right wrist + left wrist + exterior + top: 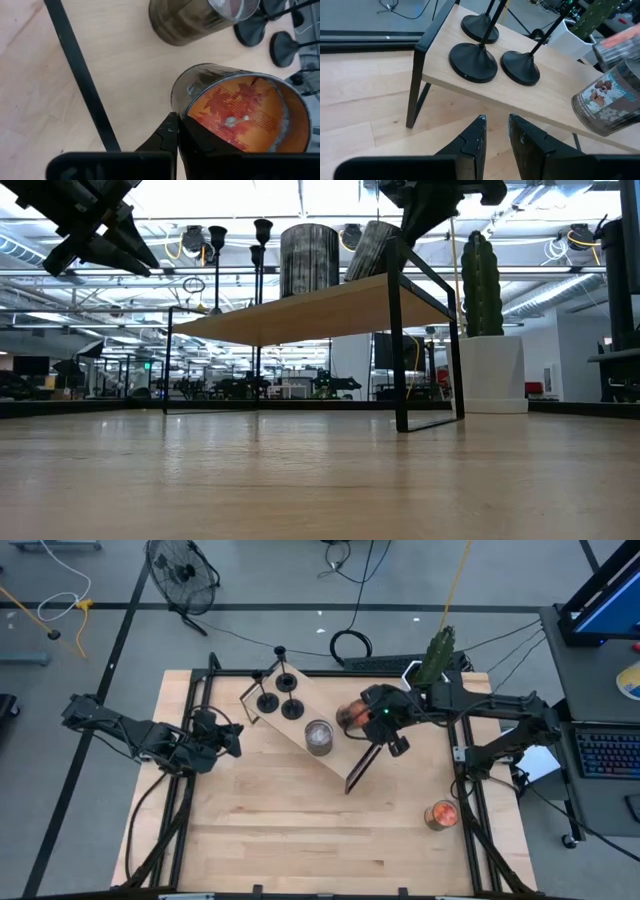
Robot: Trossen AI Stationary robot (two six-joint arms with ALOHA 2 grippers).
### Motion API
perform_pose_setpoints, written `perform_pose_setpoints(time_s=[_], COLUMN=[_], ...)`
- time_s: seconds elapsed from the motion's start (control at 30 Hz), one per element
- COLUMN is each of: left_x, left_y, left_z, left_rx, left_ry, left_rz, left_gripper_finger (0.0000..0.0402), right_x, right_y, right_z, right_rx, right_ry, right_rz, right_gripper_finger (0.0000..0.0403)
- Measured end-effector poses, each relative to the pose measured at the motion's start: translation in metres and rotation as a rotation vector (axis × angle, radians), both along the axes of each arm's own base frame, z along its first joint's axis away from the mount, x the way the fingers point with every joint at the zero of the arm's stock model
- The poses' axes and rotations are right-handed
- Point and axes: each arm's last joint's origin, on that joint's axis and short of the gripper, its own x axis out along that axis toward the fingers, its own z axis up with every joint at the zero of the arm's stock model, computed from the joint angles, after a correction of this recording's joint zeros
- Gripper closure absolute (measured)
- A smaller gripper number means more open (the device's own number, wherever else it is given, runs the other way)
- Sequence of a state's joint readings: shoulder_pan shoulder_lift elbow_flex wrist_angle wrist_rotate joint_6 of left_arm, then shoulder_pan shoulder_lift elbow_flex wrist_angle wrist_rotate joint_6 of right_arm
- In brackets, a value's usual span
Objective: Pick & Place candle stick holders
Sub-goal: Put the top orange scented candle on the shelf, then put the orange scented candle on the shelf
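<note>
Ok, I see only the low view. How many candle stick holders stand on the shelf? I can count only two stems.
Observer: Three candle stick holders stand on the wooden shelf, grouped at the end nearest the left arm.
Operator: And the left tool, does it hold something?
Observer: No. The left tool is slightly open with nothing between its fingers. It hovers over the table beside that end of the shelf.
Operator: What does the right tool touch?
Observer: The right tool is shut on the rim of an orange candle jar at the shelf, next to a grey jar.
</note>
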State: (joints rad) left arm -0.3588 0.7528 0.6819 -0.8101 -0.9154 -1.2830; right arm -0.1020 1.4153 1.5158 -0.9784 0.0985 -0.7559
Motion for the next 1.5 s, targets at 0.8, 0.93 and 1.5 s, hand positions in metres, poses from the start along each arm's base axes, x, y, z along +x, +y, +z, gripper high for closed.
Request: perform_pose_setpoints(time_s=[0.8,0.93,1.5], left_x=[0.0,0.0,0.0], left_y=[0.0,0.0,0.0], left_z=[0.0,0.0,0.0], left_rx=[0.095,0.095,0.094], left_ry=[0.088,0.088,0.088], left_rz=[-0.067,-0.067,-0.068], left_gripper_finger=[0.0314,0.0314,0.0314], right_x=[0.034,0.036,0.046], right_y=[-0.003,-0.003,-0.004], right_z=[-0.007,-0.01,-0.009], right_rx=[0.033,0.052,0.047], right_ry=[0.023,0.03,-0.046], right_rz=[0.01,0.015,-0.003], right_gripper_finger=[0.0403,0.0403,0.0335])
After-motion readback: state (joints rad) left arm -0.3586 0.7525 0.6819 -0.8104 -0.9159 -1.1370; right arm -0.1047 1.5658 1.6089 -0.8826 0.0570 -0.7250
